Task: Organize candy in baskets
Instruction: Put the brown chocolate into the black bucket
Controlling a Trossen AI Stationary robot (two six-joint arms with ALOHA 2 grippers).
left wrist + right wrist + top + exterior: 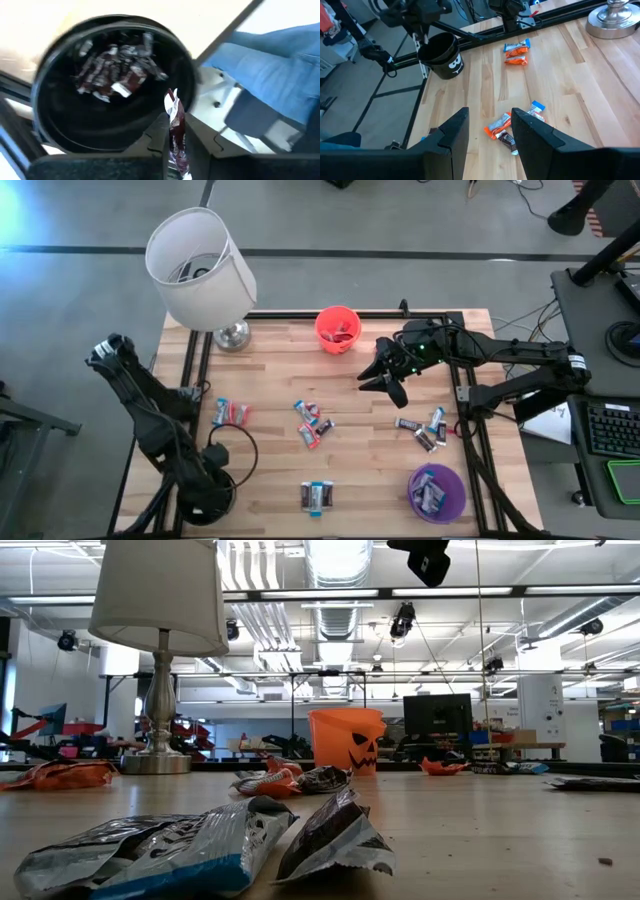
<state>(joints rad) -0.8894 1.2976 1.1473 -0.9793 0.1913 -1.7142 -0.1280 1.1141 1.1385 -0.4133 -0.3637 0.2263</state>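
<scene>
The black basket (60, 125) stands at the table's near left corner (245, 442) with several dark brown candies (115, 75) lying on its bottom. My left gripper (175, 145) hovers over its rim (215, 472), shut on one dark brown candy (175, 120). My right gripper (490, 120) hangs open and empty above the table's far right part (382, 376). The orange basket (337, 328) holds candy at the far middle, and the purple basket (436, 490) holds candy at the near right. Loose candy lies on the table in small groups (312, 420), (228, 412), (425, 430), (317, 496). My left gripper pinches the dark brown candy between its two fingers. One crinkled end of the wrapper (172, 102) sticks out past the fingertips. The fingers slant downward from above the black basket's opening. The candy is lifted clear, over the basket's inner edge.
A lamp with a white shade (200, 268) stands at the far left, its metal foot (232, 335) on the table. A person in blue jeans (280, 60) sits just beyond the table's near left corner. Bare wood lies between the candy groups.
</scene>
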